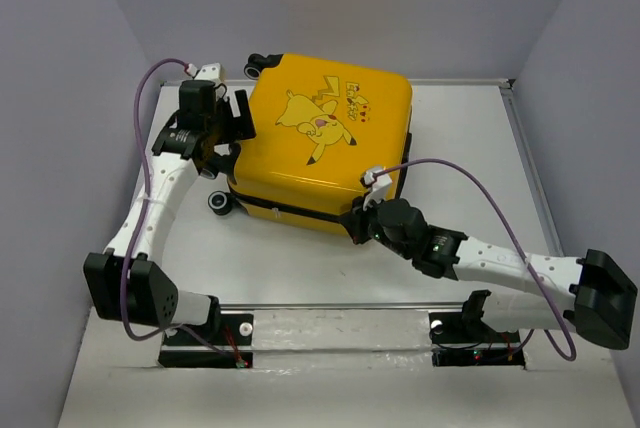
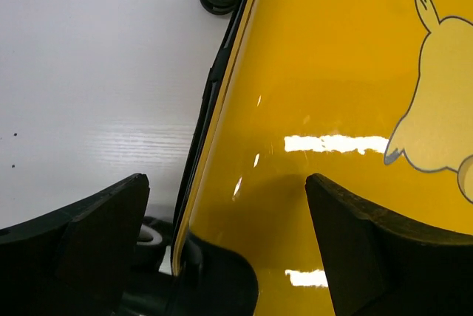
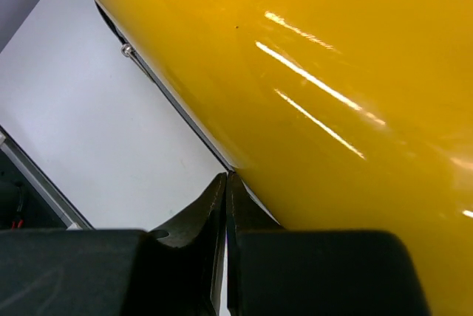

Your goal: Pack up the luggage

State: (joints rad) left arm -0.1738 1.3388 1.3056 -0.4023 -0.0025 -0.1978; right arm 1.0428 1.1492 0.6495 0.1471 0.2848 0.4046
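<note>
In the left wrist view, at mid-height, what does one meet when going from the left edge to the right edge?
White table → black edge trim → yellow shell of the luggage → cartoon figure printed on it.

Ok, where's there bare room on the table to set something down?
Widest bare patch: table right of the suitcase, up to the right wall. Another lies in front, between the left arm and right gripper. Crowded: the suitcase's left side, where the open left gripper sits.
</note>
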